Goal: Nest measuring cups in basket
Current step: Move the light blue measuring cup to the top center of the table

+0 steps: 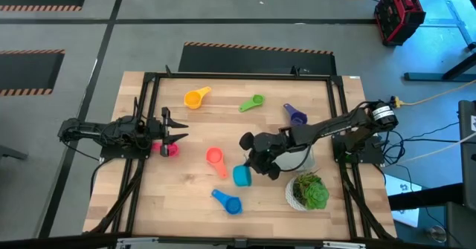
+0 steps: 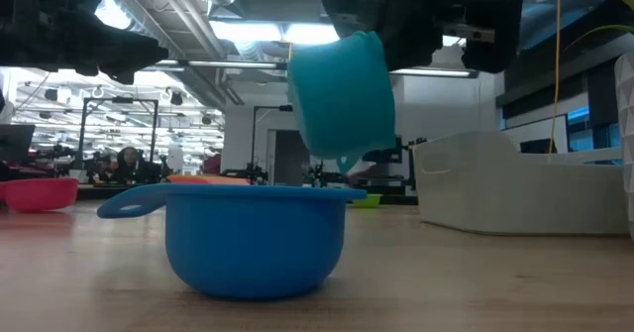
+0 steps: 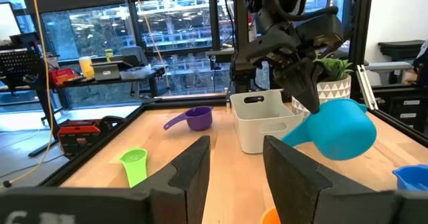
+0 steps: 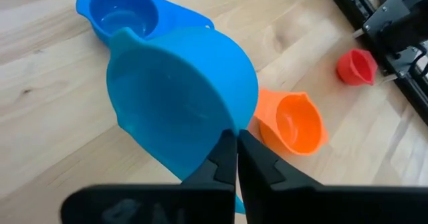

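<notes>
Wooden table (image 1: 186,204) inside a dark frame. The right gripper (image 1: 256,163) holds the teal cup (image 1: 242,176) clamped by its handle, lifted clear of the wood. The basket (image 1: 297,158) lies just right of it, under that arm. The left gripper (image 1: 172,130), fingers apart, waits far left.

Blue cup (image 1: 227,201) perhaps crowds space beneath teal cup (image 1: 242,176).

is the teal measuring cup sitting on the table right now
No, the right gripper holds the teal cup in the air, clear of the tabletop above the blue cup.
</notes>
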Available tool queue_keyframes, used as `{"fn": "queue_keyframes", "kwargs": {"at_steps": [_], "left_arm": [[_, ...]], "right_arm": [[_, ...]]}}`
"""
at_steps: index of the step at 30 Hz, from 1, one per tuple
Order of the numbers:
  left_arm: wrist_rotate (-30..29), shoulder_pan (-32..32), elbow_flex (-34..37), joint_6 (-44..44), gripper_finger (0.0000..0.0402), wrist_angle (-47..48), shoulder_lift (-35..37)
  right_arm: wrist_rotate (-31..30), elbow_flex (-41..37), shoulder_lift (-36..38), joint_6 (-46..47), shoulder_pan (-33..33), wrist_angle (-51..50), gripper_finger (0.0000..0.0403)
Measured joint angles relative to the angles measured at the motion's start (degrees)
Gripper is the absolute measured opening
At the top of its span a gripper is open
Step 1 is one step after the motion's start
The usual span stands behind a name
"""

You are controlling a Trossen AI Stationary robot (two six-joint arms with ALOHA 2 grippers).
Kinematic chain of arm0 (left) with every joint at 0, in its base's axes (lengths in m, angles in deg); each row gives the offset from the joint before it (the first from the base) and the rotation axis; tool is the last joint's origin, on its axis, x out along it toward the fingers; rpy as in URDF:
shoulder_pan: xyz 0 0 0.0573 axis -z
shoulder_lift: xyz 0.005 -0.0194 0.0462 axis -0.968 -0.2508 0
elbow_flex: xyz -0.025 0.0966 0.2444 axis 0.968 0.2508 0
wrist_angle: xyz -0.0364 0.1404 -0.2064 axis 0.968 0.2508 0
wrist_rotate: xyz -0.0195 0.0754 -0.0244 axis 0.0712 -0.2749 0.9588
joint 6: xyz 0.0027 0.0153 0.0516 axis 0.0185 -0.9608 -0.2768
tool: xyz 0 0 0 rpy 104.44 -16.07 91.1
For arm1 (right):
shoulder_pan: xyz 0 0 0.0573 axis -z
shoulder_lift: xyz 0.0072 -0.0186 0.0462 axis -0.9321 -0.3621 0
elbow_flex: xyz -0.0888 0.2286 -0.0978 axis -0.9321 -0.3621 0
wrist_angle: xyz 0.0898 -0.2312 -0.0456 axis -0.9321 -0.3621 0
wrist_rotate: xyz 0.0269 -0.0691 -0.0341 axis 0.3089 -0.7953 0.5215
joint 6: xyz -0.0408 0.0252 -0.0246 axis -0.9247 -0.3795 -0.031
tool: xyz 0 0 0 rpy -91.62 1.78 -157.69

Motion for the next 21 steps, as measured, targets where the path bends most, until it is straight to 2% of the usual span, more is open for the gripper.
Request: {"fn": "queue_keyframes", "kwargs": {"at_steps": [9,21], "left_arm": [[0.0,0.0,0.0,0.0,0.0133,0.0,0.0],[0.0,0.0,0.0,0.0,0.0133,0.0,0.0]], "right_arm": [[0.0,4.8,0.0,-0.2,0.8,-9.7,0.0005],[0.0,5.7,0.0,-0.2,4.6,-12.8,0.0005]]}}
